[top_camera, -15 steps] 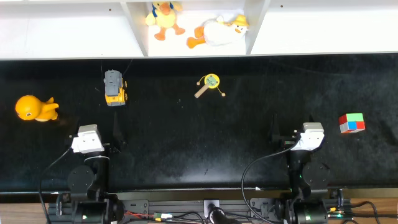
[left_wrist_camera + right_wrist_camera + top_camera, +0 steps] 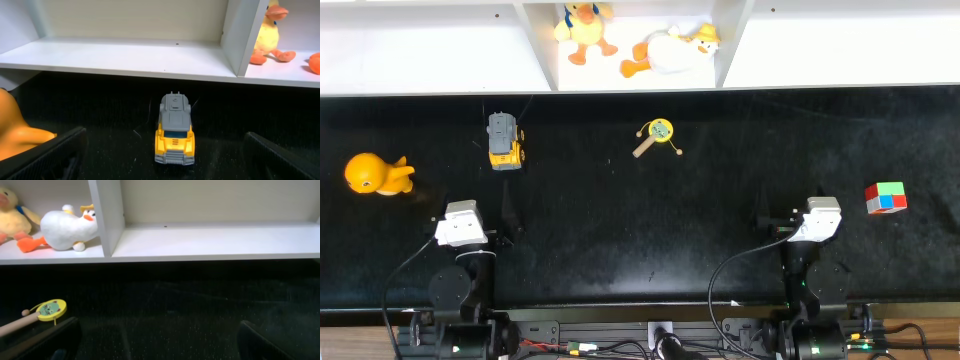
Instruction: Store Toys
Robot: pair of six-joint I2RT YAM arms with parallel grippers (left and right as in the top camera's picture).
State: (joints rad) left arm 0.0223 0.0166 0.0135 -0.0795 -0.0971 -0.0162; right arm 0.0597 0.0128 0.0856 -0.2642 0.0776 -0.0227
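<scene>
On the black mat lie an orange duck toy point(image 2: 378, 174) at the far left, a yellow and grey toy truck point(image 2: 504, 141), a small rattle drum point(image 2: 657, 134) with a wooden handle, and a coloured cube point(image 2: 885, 198) at the right. My left gripper point(image 2: 163, 134) stands open and raised near the front, with the truck point(image 2: 174, 131) straight ahead of it and apart from it. The orange duck point(image 2: 17, 135) sits off to one side of that gripper. My right gripper point(image 2: 159, 324) is open too, holding nothing, and the rattle drum point(image 2: 42, 312) lies ahead of it to one side.
A white shelf point(image 2: 430, 60) with upright dividers runs along the back edge. Its middle compartment holds a yellow plush duck point(image 2: 584, 28) and a white plush duck point(image 2: 670, 50). The side compartments point(image 2: 210, 237) have bare floors. Open mat lies between the two arms.
</scene>
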